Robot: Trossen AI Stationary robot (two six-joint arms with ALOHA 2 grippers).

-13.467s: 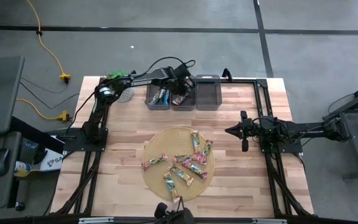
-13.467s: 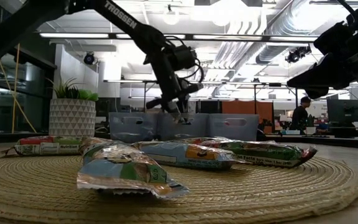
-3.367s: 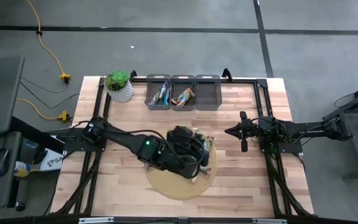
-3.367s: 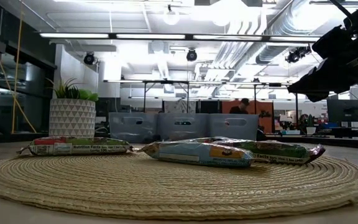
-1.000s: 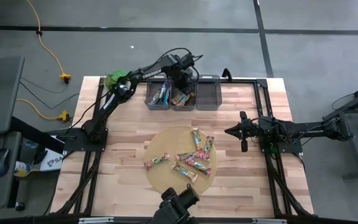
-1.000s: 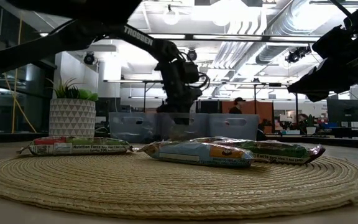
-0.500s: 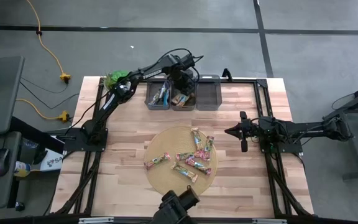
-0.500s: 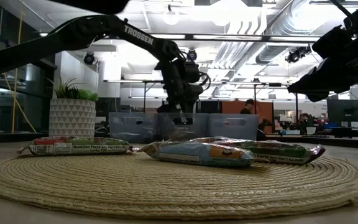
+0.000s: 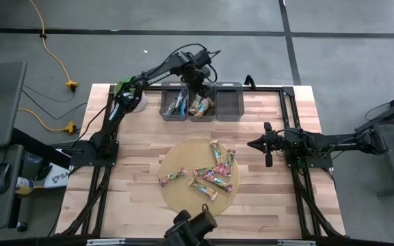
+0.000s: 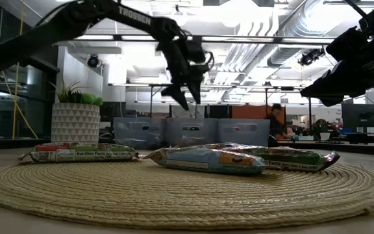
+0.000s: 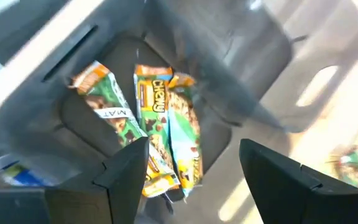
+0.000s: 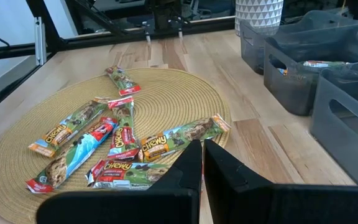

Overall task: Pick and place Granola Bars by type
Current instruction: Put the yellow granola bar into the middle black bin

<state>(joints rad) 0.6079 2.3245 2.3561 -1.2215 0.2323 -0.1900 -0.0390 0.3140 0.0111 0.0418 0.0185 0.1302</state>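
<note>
The round woven mat (image 9: pixel 198 178) lies in the middle of the wooden table (image 9: pixel 142 164), and everything else sits around it. Six granola bars (image 9: pixel 213 179) are scattered on the mat, most on the half nearer the right arm, with one pink-ended bar (image 9: pixel 172 178) apart on the other half. Past the far edge of the mat, three grey bins stand in a row touching one another. The bin (image 9: pixel 174 102) farthest toward the left arm's side holds blue and green bars; the middle bin (image 9: pixel 201 104) holds brown and green bars (image 11: pixel 166 134); the third bin (image 9: pixel 229 101) shows no bars.

The left gripper (image 9: pixel 198 82) hangs above the middle bin, beyond the mat, its two fingers (image 11: pixel 126 171) spread wide with nothing between them; the bars lie loose in the bin below. From table height, this gripper (image 10: pixel 186 97) is raised clear above the bins' rims.

The right gripper (image 9: pixel 253 144) waits beside the mat on the right arm's side, above the bare table, fingers (image 12: pixel 188 168) pressed together and holding nothing.

A potted plant (image 10: pixel 74 117) stands next to the bin row, beyond the mat.
</note>
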